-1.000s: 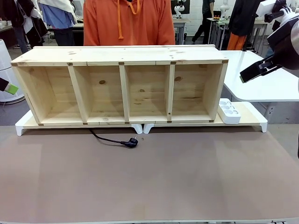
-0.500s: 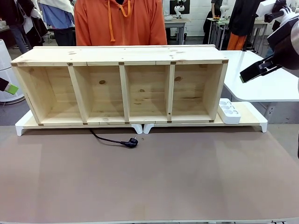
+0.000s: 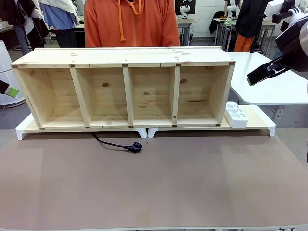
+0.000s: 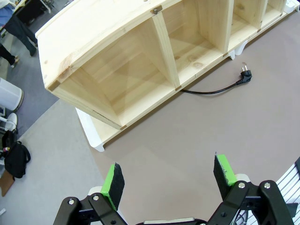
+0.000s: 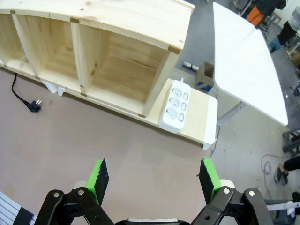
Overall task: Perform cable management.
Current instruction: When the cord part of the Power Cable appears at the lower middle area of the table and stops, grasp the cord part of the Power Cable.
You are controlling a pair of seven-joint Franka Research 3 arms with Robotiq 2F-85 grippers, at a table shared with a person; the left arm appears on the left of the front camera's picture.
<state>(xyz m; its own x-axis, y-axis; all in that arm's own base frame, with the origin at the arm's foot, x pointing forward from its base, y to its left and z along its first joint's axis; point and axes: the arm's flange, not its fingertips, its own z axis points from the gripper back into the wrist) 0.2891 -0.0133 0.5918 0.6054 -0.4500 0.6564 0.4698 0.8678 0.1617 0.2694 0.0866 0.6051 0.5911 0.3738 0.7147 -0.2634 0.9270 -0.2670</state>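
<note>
The cable is a thin black cord that comes out from under the wooden shelf and lies on the brown tabletop, ending in a small black plug. The left wrist view has the cable and plug far ahead of my left gripper, which is open, empty and high above the table. My right gripper is also open and empty, high over the table's right end, with the plug far to its left. From the front, my right gripper hangs at the right edge.
A white power strip lies on the white riser beside the shelf's right end. A person in an orange hoodie stands behind the shelf. A white table stands to the right. The brown tabletop lies in front.
The person behind the shelf has shifted a little from side to side. Both arms and the cable have stayed where they were.
</note>
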